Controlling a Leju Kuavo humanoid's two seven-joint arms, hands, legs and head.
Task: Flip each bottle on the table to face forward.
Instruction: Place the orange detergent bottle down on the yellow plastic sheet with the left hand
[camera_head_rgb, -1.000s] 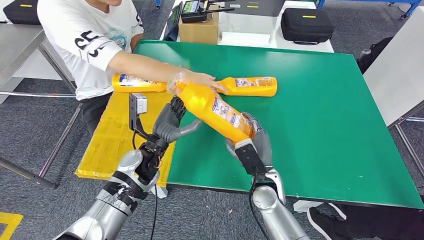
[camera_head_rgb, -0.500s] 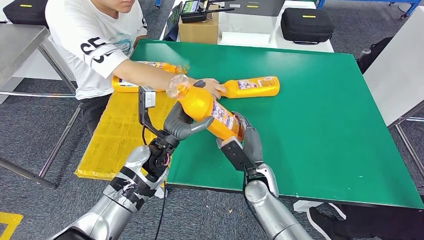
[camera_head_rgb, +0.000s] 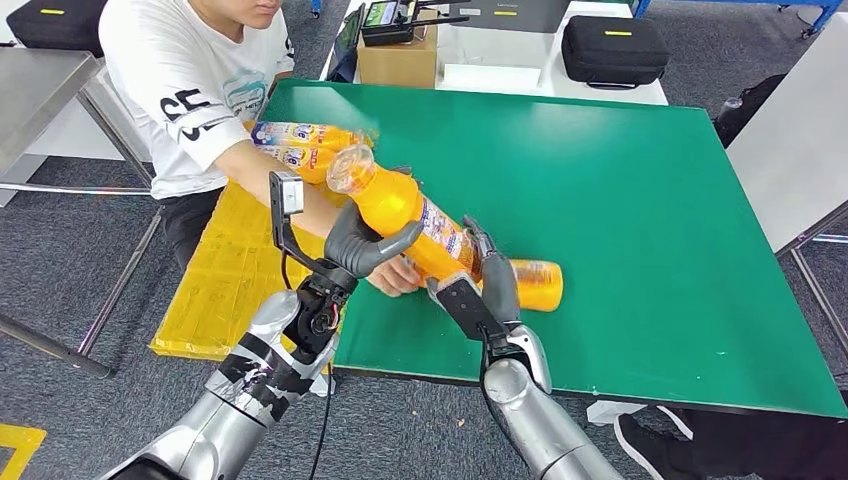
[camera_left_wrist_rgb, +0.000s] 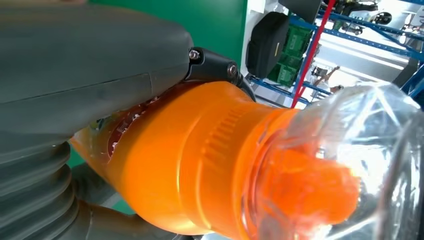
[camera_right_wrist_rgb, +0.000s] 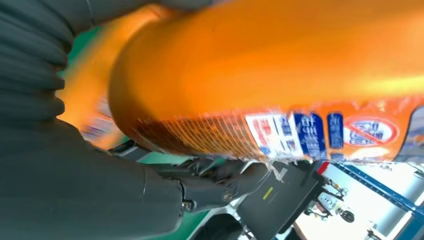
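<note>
Held bottle (camera_head_rgb: 415, 222): orange bottle with a printed label and a clear plastic wrap over its cap end, lifted off the table and tilted, cap end up toward the person, base end down toward the robot. In the left wrist view (camera_left_wrist_rgb: 210, 165) the ribbed orange shoulder and wrapped cap show close up; in the right wrist view (camera_right_wrist_rgb: 280, 75) the label band and printed panels show.

Left hand (camera_head_rgb: 362, 245): grips the held bottle at its upper body, just below the neck, thumb across the near side (dark fingers wrap the far side in the left wrist view (camera_left_wrist_rgb: 90, 75)).

Right hand (camera_head_rgb: 480, 285): letting go of the held bottle at its lower, base end, fingers spread open beside it; in the right wrist view (camera_right_wrist_rgb: 165, 195) dark fingers are beside the labelled side.

Second bottle (camera_head_rgb: 530, 285): orange, lying on its side on the table just behind the right hand, partly hidden by it.

Bottles at the far-left edge (camera_head_rgb: 300, 148): two orange labelled bottles lying side by side near the table's corner, beside the person.

Table (camera_head_rgb: 640, 200): green top.

Person (camera_head_rgb: 185, 90): white printed T-shirt, seated at the table's left; one hand (camera_head_rgb: 393, 275) sits under the held bottle, between the robot's two hands.

Cardboard box (camera_head_rgb: 397, 60): beyond the table's far edge (a handheld device on top).

Black case (camera_head_rgb: 612, 48): on the white surface behind the table.
</note>
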